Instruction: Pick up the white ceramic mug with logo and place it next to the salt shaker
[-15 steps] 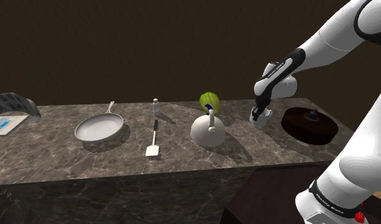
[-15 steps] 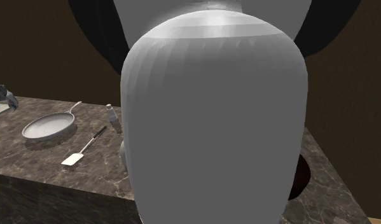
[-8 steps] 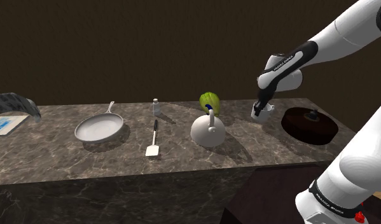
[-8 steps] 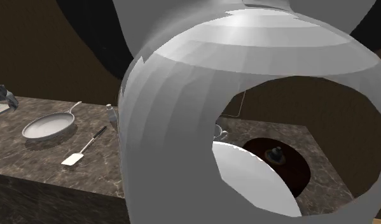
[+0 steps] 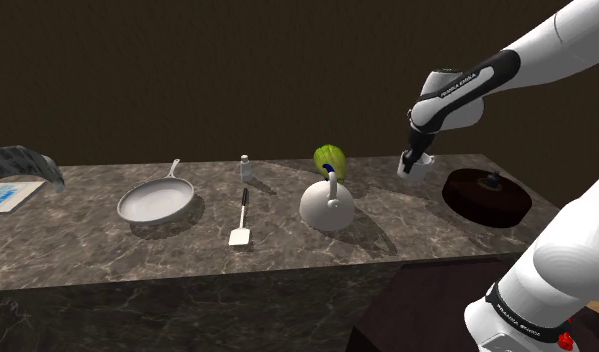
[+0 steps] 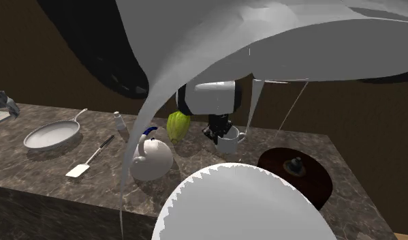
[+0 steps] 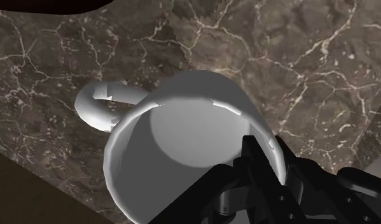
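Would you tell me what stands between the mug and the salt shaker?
In the shoulder view: a white kettle and a yellow-green vegetable, between mug and salt shaker.

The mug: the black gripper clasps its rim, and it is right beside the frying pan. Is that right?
Not quite. The black gripper does clasp the rim of the white mug, but the mug is not beside the frying pan, which lies far off along the counter. It is between the white kettle and the dark round lidded dish, as the shoulder view shows.

White rounded arm (image 5: 557,42) — dark lettered joint bands, all-black gripper (image 5: 417,158)
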Robot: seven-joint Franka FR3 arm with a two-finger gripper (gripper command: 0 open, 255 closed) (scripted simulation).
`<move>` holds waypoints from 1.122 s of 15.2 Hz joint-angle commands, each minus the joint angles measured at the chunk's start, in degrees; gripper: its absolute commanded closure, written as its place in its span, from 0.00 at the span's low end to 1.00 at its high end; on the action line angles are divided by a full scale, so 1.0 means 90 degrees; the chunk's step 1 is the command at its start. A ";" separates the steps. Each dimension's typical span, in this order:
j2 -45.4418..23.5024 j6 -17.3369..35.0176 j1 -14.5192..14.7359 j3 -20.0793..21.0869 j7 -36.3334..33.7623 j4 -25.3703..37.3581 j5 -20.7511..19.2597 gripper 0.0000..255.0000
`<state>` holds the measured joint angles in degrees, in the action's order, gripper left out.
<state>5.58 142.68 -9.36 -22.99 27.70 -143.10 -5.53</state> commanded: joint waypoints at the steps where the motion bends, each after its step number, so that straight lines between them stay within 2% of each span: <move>1: 0.0155 -0.0205 -0.0006 0.0023 -0.0063 0.0055 -0.0072 1.00; 15: 0.0947 -0.1534 -0.0050 0.0167 -0.0235 0.0621 -0.0305 1.00; 17: 0.0845 -0.1540 0.0028 0.0252 -0.0358 0.0715 -0.0250 1.00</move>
<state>13.60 129.07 -9.51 -21.20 25.16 -137.23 -8.03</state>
